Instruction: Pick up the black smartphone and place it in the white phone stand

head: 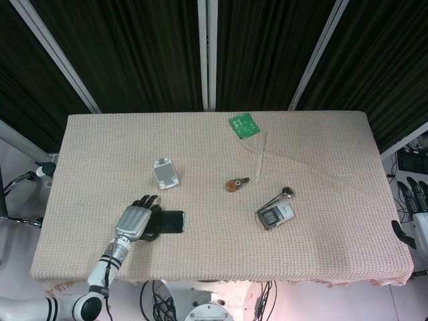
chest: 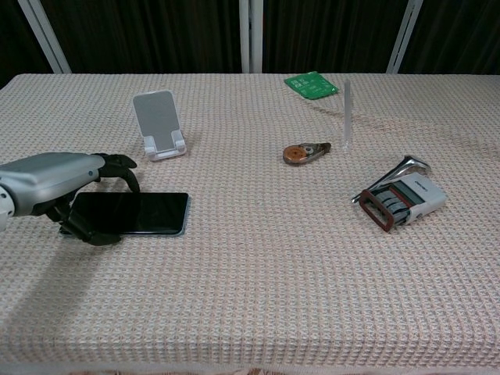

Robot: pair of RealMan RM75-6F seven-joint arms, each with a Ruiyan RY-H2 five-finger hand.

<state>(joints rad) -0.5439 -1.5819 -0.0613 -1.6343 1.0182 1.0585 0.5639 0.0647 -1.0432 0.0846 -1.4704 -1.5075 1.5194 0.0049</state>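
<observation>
- The black smartphone (chest: 129,213) lies flat on the surface (head: 321,167), near its front-left part, with its long axis running left to right across the robot's front.
- The left hand (chest: 55,187) sits at the phone's left short end, so the phone stretches away from it toward 3 o'clock in the chest view.
- The fingers (chest: 117,166) arch over the phone's far long edge, and a dark digit lies low along the near edge. The hand looks cupped around that end, but I cannot tell whether it has actually clamped on; the phone is not lifted.
- The white phone stand (chest: 159,124) is at about 1 o'clock from the left hand, near but apart from the phone, its cradle facing the robot.
- The left hand is clearly the nearer one. The right hand (head: 416,208) hangs off the surface's right edge, well apart from everything, holding nothing, fingers loosely apart.
- The head view (head: 136,221) shows the layout from above: the phone at 6 o'clock from the stand, the hand covering its left end.
- The chest view alone shows the side-on gap under the arched fingers and the stand's upright back and lip.
- The right hand appears only in the head view.
</observation>
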